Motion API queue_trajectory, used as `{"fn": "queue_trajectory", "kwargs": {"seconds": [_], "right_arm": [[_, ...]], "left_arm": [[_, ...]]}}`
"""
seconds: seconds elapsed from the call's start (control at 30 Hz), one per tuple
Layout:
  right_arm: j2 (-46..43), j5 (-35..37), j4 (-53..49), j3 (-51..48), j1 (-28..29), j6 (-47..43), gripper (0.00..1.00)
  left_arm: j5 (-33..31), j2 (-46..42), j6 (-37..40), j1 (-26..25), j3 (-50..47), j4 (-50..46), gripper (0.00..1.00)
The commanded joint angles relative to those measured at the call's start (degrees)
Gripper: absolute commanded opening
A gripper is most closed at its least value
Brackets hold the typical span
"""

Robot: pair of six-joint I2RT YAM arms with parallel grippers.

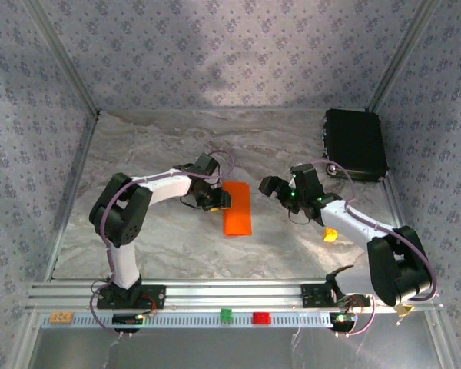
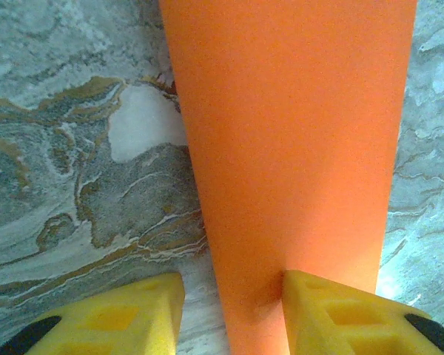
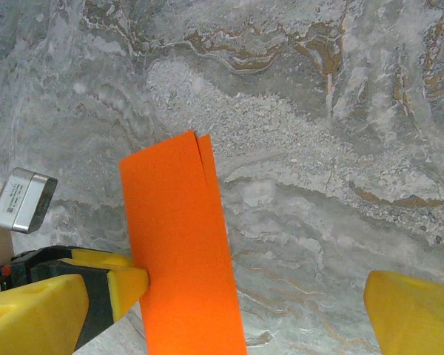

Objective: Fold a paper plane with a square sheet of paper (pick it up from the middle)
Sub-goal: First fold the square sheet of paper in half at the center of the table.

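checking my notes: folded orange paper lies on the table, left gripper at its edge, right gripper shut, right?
No: the right gripper is open, its jaws wide apart in the right wrist view. The rest stands: the folded paper lies on the table with the left gripper at its edge.

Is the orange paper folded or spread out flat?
Folded: the orange paper is a narrow rectangle with two offset layers at one end.

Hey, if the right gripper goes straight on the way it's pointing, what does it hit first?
Most likely the paper, which lies straight ahead of the right gripper, between its open fingers. Depth is unclear, so it might touch the table beside it.
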Motion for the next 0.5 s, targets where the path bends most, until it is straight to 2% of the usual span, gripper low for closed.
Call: {"fn": "queue_trajectory", "kwargs": {"seconds": [0.0, 0.23, 0.47], "right_arm": [[0.4, 0.2, -1.6, 1.3, 0.4, 0.5, 0.98], [0.4, 0.2, -1.8, 1.5, 0.5, 0.5, 0.98], [0.3, 0.4, -2.1, 1.3, 0.5, 0.5, 0.98]], "left_arm": [[-2.6, 1.4, 0.3, 0.6, 0.6, -2.4, 0.41], [-1.1, 3.6, 4.4, 0.4, 3.4, -5.6, 0.42], [-2.6, 6.2, 6.3, 0.0, 6.1, -9.3, 0.42]]}}
